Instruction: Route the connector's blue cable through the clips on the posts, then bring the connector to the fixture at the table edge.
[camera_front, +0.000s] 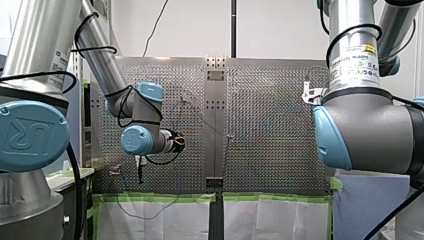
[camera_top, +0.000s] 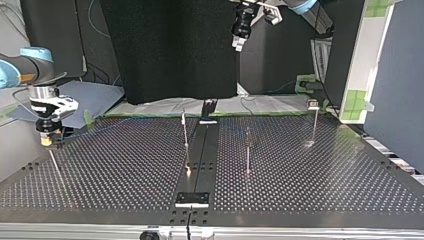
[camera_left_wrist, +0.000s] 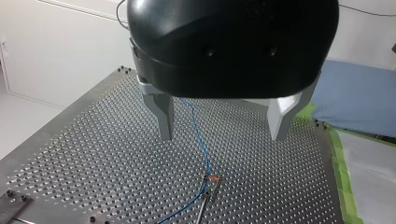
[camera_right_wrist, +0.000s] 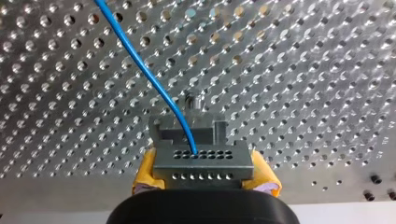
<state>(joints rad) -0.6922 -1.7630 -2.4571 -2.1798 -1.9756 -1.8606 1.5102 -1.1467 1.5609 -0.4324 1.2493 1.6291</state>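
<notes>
Since only the right wrist view gets close enough: my right gripper (camera_right_wrist: 205, 173) is clamped on the grey connector (camera_right_wrist: 201, 161), with the yellow pads (camera_right_wrist: 145, 171) pressing on both its ends, low over the perforated table (camera_right_wrist: 303, 70). The blue cable (camera_right_wrist: 149, 74) exits one hole in the connector's face and runs off across the plate.

Top view adds placement. That gripper sits low at the table's far left, at the top of a thin leaning post (camera_top: 56, 167). The connector itself is too small to make out there.

Left wrist view: my left gripper (camera_left_wrist: 223, 135) is spread wide and its metal fingers (camera_left_wrist: 164, 119) hold nothing. Below them the cable meets the clip (camera_left_wrist: 213, 178) on top of another post (camera_left_wrist: 201, 211). Can't tell whether it's seated in the clip.

Top view shows that gripper hanging high over the far middle, well apart from the posts.

Front view: my right arm's elbow fills the right side, so there's no sight of the connector or the right gripper.
</notes>
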